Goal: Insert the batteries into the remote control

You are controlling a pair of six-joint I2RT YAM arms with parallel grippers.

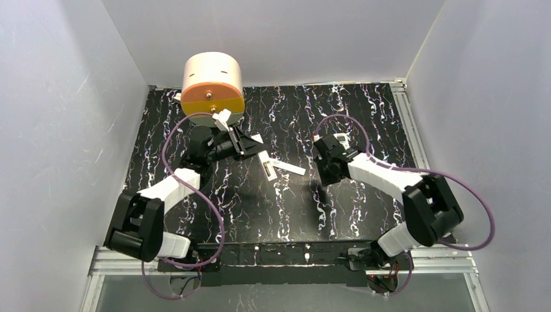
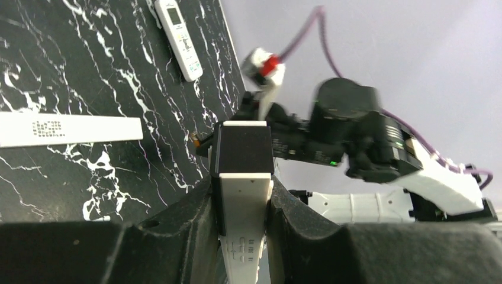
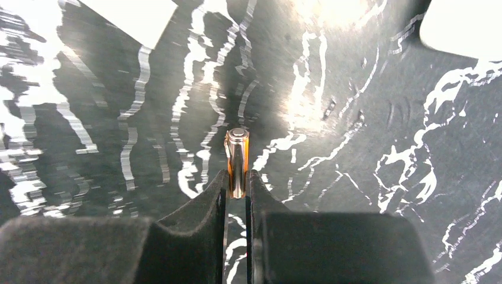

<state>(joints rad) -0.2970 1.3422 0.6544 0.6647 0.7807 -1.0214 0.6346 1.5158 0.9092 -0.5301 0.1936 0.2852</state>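
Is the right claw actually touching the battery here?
Touching. The right wrist view shows the battery upright between the right claw's fingertips, with both pressed against its sides and no gap visible.

We see a black table [image 1: 279, 211], veined in white like marble. At its back left corner stands a round drum [image 1: 212, 81], cream and orange. Near the middle lies a plain white bar [image 1: 290, 168], flat and slanted across the surface. Just beside the bar's left end we make out a slotted strip [image 1: 266, 166] (whether it rests on the table we cannot tell). Further right, apart from the bar, the remote control [image 2: 177, 38] lies face up, its display and buttons showing.
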